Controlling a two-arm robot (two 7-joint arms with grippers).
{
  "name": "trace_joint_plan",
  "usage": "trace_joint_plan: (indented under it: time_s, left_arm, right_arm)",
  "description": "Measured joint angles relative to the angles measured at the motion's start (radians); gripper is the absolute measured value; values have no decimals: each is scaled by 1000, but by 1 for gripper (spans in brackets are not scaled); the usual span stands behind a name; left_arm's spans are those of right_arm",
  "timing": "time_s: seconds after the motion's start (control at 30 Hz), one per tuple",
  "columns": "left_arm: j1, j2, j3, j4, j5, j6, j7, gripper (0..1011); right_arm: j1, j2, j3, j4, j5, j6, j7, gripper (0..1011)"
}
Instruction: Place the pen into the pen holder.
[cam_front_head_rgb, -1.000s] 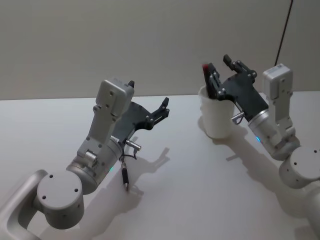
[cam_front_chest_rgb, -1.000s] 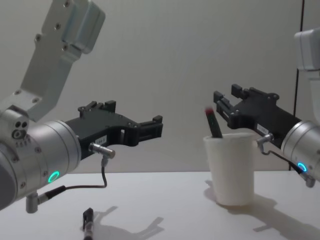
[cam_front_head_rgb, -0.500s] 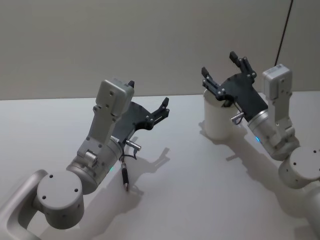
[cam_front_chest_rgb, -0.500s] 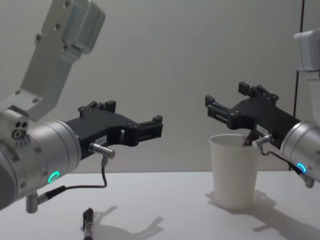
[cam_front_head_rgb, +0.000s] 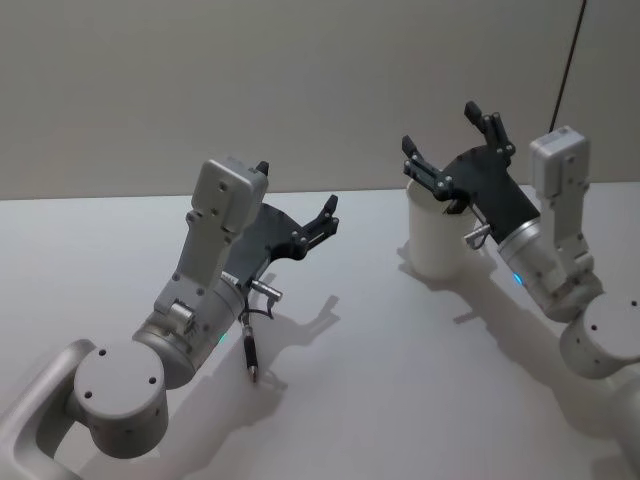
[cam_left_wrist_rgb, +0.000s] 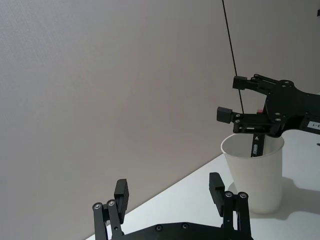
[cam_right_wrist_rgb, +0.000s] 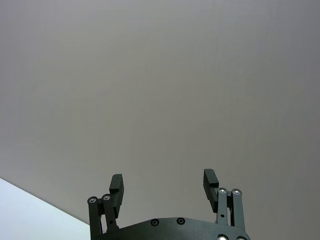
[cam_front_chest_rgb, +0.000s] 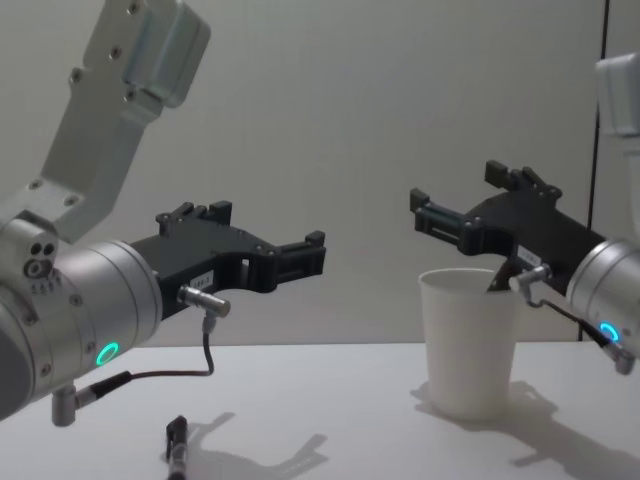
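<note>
The pen holder (cam_front_head_rgb: 432, 238), a white paper cup, stands upright on the table at the right. A dark pen (cam_left_wrist_rgb: 255, 147) leans inside the pen holder (cam_left_wrist_rgb: 256, 181), and its top stands well above the rim (cam_front_chest_rgb: 497, 281). My right gripper (cam_front_head_rgb: 445, 135) hovers open directly above the cup (cam_front_chest_rgb: 470, 342), fingers spread wide with nothing between them, and it touches neither pen nor cup. My left gripper (cam_front_head_rgb: 297, 187) hangs open and empty in mid-air at the left, well away from the cup.
A second black pen (cam_front_head_rgb: 250, 352) lies on the white table (cam_front_head_rgb: 360, 370) beneath my left arm, near the front (cam_front_chest_rgb: 176, 447). A plain grey wall stands behind the table. A thin dark cable (cam_left_wrist_rgb: 231, 55) runs down the wall behind the cup.
My right gripper has opened and let go of the red-tipped pen, which has dropped down into the cup. The gripper has stayed at about the same height. The left arm has not moved.
</note>
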Motion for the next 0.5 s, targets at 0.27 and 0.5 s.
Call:
trace_joint_plan:
  time_s: [0.27,0.5]
  left_arm:
    - [0,0,0,0,0,0,0,1001]
    - [0,0,0,0,0,0,0,1001]
  right_arm:
    - [-57,22,10,-106,52,53,10,1002]
    - [-121,48,23,-214,103,110,-3,1002]
